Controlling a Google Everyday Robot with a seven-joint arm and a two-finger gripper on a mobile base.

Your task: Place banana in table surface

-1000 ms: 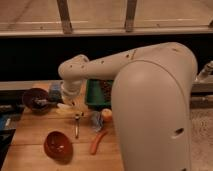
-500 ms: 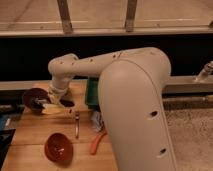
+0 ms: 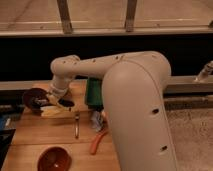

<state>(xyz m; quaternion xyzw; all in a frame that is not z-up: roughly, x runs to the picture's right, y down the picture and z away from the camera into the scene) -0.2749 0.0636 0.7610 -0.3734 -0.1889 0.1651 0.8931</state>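
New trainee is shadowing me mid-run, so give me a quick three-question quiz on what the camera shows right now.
1. True or false: the banana lies on the green tray.
2. Where is the gripper? A) at the far left of the table surface, right by the dark bowl; B) over the red bowl; C) above the fork.
3. Which thing lies nearest the orange-red stick: the fork or the dark bowl?

Key: 1 false. 2 A. 3 the fork.

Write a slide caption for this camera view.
Gripper hovers over the table surface beside a fork.
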